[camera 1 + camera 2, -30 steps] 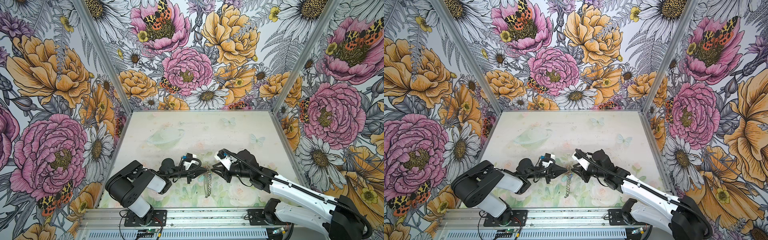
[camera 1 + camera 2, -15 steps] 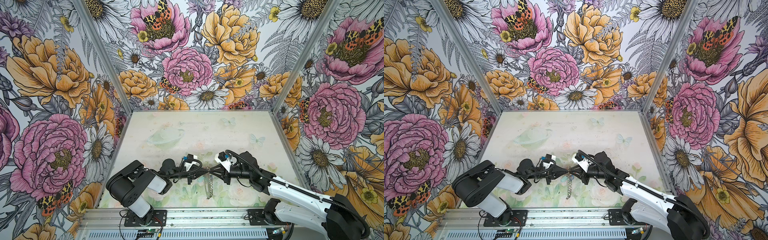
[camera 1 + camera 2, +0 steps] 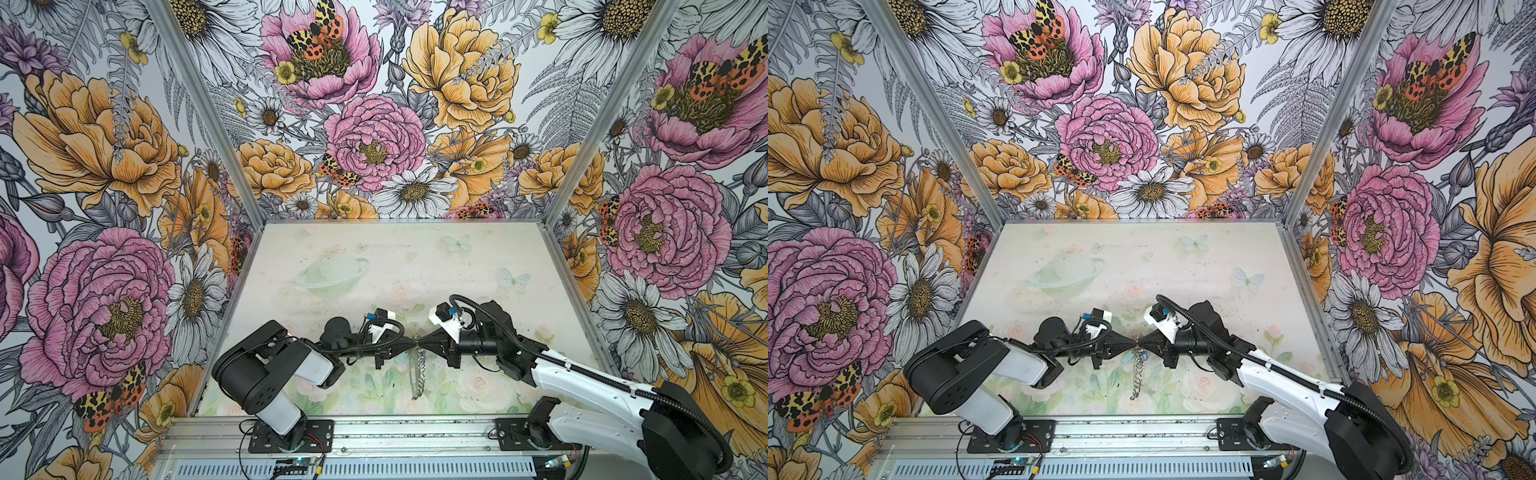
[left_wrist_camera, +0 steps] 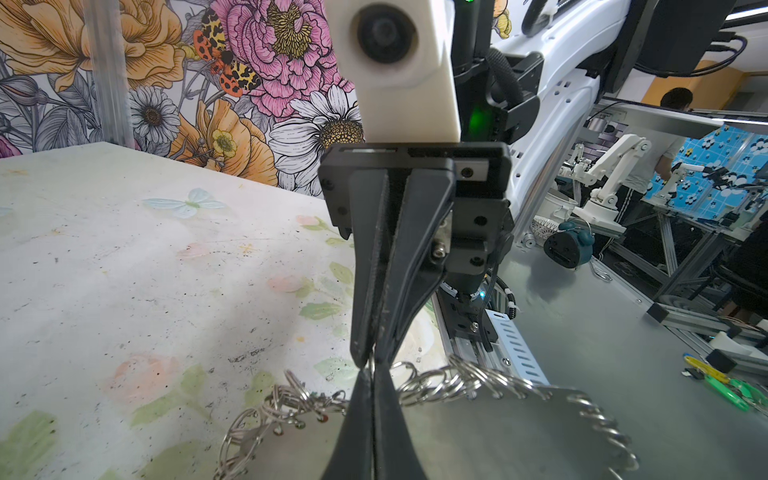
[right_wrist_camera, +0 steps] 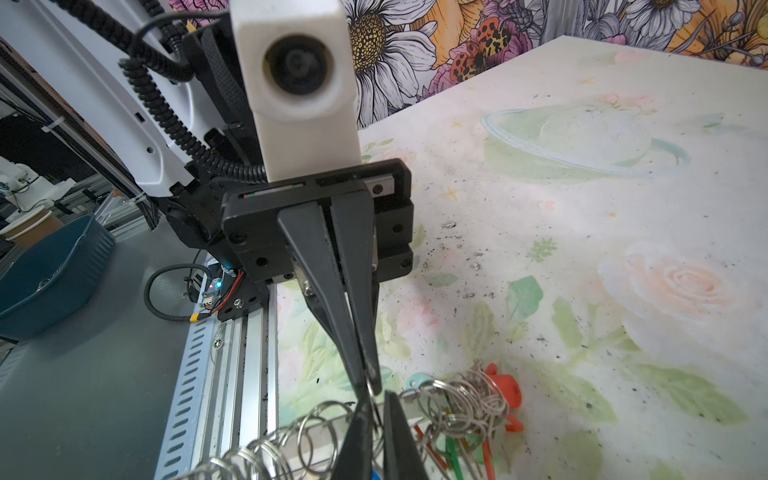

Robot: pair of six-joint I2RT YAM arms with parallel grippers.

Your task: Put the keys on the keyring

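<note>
Keyring [image 3: 418, 370]: hangs edge-on over counter [image 3: 374, 257] centre, top rim pinched in left jaws, shut tight; keys [image 5: 505, 390] bunched at its loops, threaded or not unclear; right jaws nipped narrow on one loop [image 4: 371, 365]; adv.: keep hoop steady, pry loop gently, no twist; left arm [image 3: 316, 365] & right arm [image 3: 582, 374] low, approx. level, tips meeting.
</note>
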